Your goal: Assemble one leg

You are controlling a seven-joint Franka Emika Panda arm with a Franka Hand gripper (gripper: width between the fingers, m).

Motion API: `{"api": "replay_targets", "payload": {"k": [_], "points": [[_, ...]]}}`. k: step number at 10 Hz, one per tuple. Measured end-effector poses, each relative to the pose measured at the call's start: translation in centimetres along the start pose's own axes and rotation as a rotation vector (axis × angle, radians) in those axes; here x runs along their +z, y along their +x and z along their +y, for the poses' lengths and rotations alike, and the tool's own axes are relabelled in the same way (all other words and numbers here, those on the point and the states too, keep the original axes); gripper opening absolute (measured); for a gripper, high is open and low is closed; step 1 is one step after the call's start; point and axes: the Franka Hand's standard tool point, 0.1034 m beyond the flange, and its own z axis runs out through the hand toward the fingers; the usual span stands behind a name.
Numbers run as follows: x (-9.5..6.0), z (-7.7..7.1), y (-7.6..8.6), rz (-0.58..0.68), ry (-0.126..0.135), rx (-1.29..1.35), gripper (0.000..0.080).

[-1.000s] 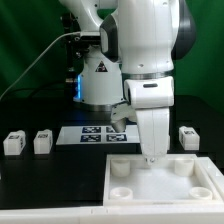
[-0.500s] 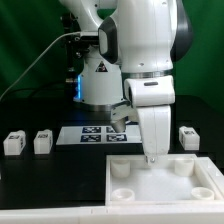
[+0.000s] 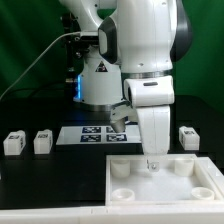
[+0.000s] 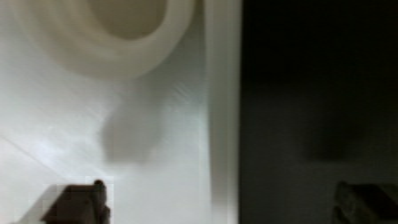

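Note:
Three small white legs with tags stand on the dark table: two at the exterior view's left and one at its right. The large white tray with round corner sockets lies in front. My gripper hangs low over the tray's far edge. In the wrist view the gripper is open and empty; its dark fingertips stand wide apart, one over the white tray and one over the dark table. A round socket shows ahead. No leg is in the wrist view.
The marker board lies flat behind the tray, beneath the arm. The robot's base stands at the back centre. A cable runs along the back left.
The gripper has opened. The legs have not moved; the tray has shifted slightly right.

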Motion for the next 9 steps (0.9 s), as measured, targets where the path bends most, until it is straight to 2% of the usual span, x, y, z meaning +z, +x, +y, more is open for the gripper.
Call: {"api": "replay_targets", "payload": {"k": [6,7,9], "points": [[-0.2,0.1,-0.1,0.0,-0.002,0.016,0.0649],[-1.4,0.2,-0.2,-0.002,-0.019,0.065,0.0649],[-3.3,-1.0,1.9,-0.006,-0.016,0.215,0.0649]]}}
